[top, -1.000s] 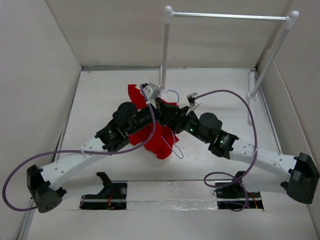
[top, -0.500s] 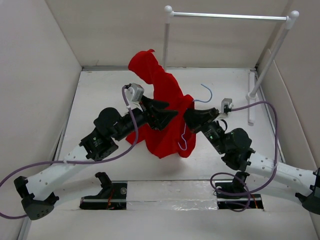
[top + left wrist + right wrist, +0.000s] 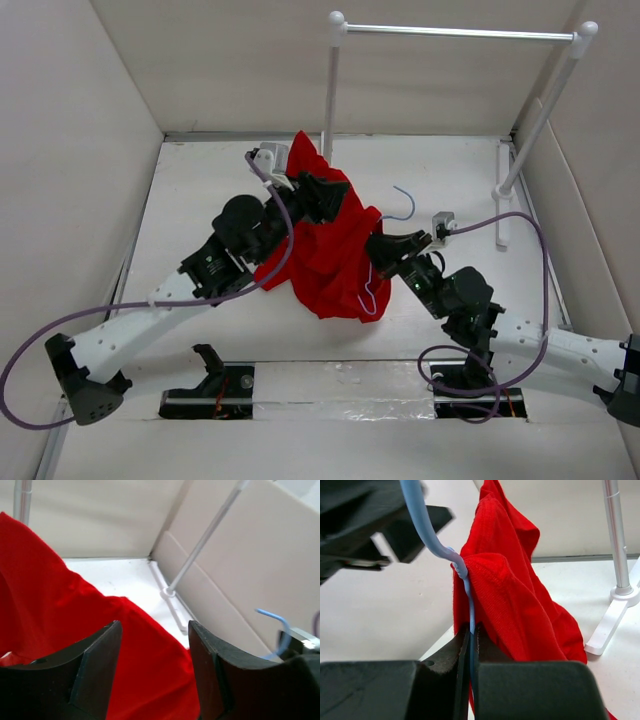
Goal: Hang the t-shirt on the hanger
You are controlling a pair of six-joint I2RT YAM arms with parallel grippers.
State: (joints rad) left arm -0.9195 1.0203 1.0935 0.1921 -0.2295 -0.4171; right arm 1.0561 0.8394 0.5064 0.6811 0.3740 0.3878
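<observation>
The red t-shirt (image 3: 325, 255) hangs bunched in mid-air at the table's centre, draped over the pale blue hanger (image 3: 404, 203). The hanger's hook sticks out to the right, and a wire loop shows in front of the cloth's lower right. My right gripper (image 3: 374, 249) is shut on the hanger's wire stem (image 3: 427, 535), just under the point where the t-shirt (image 3: 520, 595) gathers round it; its jaws (image 3: 472, 630) pinch the wire. My left gripper (image 3: 338, 195) is open at the shirt's upper left. Red cloth (image 3: 50, 605) lies beyond its spread fingers (image 3: 100, 655), with nothing clamped between them.
A white rack with a metal bar (image 3: 455, 33) stands at the back, its left post (image 3: 330, 100) just behind the shirt and its right foot (image 3: 503, 215) near the right wall. White walls enclose the table. Purple cables (image 3: 520, 235) loop off both arms.
My left gripper opened and let go of the shirt. The cloth first rose to a high peak, then slumped lower on the hanger. Both arms lifted from the centre; the left moved back.
</observation>
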